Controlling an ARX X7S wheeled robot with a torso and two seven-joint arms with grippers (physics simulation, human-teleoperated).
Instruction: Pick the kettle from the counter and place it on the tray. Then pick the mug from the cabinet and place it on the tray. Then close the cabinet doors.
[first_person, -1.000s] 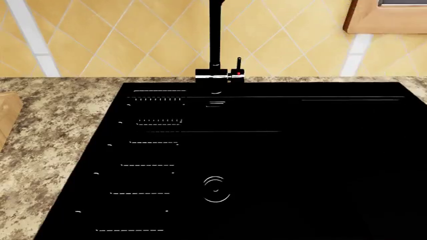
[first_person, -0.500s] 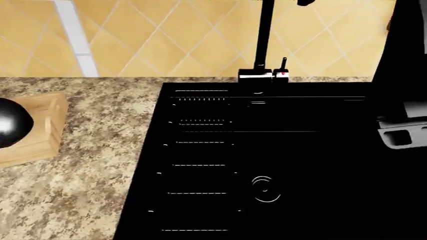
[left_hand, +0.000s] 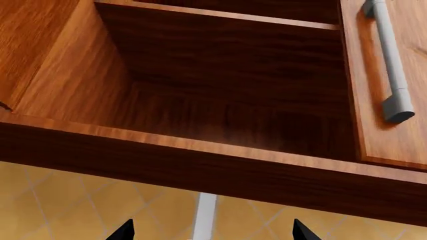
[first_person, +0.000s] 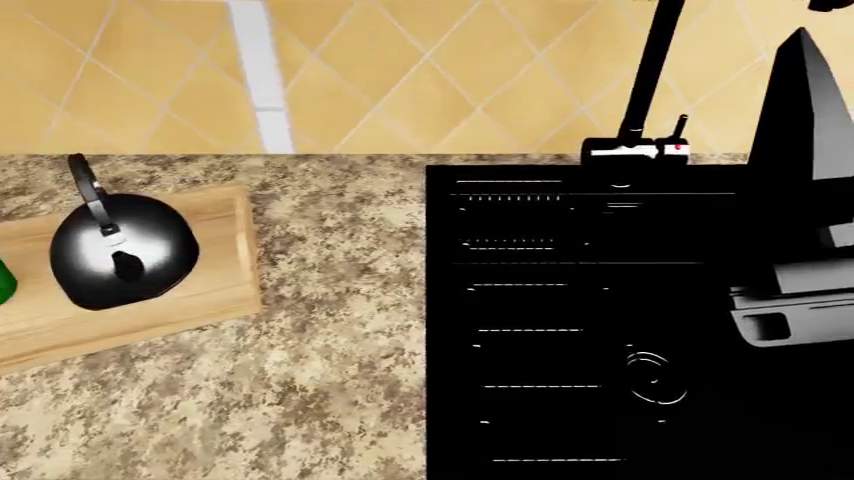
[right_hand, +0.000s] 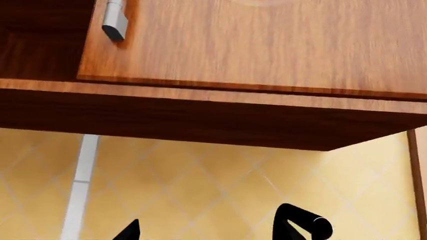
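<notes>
Your kettle (first_person: 123, 252) already sits on the light-wood tray (first_person: 227, 285), at the left of the granite bench (first_person: 334, 380) in the head view, so the first step looks done. A sliver of green at the far left edge, on the tray beside the kettle, is most likely the mug (first_person: 4, 283); too little of it shows to be sure, but the cabinet (left_hand: 220, 115) compartment seen from the left wrist holds nothing, which fits the mug being out.

That leaves the doors. From the left wrist view the cabinet stands open: you look straight into its dark wooden interior, with one door (left_hand: 393, 80) and its grey bar handle (left_hand: 389, 60) beside the opening. The right wrist view shows that door's face above the yellow tiled wall (right_hand: 220, 180), with the handle end near the dark opening.

Your left claw (left_hand: 208, 231) shows only two dark fingertips set well apart with nothing between them, so it is released and empty. Your right claw (right_hand: 213, 231) reads the same way, spread and holding nothing, below the cabinet's underside.

The black sink (first_person: 587, 330) and faucet (first_person: 647, 90) lie to the right, clear of the tray.
</notes>
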